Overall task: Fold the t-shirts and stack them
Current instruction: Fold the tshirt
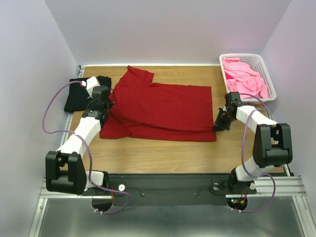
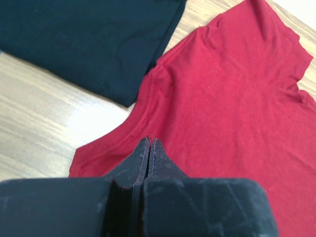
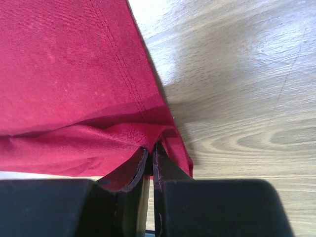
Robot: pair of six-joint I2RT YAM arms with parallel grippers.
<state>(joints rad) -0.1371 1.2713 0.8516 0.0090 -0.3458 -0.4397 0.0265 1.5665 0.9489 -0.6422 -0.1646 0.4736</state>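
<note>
A dark red t-shirt [image 1: 163, 106] lies spread across the middle of the wooden table, folded over along its near side. My left gripper [image 1: 106, 104] is at its left end by the collar and shoulder. In the left wrist view this gripper [image 2: 149, 140] has its jaws pressed together on the red cloth [image 2: 232, 98]. My right gripper [image 1: 216, 127] is at the shirt's right hem corner. In the right wrist view the right gripper [image 3: 152, 145] pinches a raised pucker of hem [image 3: 69, 74] at its tips, with a thin gap lower down. A folded black t-shirt [image 1: 76, 96] [image 2: 89, 39] lies at the far left.
A white lattice basket [image 1: 269, 81] stands at the back right with bright pink t-shirts [image 1: 244, 76] heaped in it. White walls enclose the table on three sides. Bare wood [image 3: 247, 98] shows right of the hem and in front of the red shirt.
</note>
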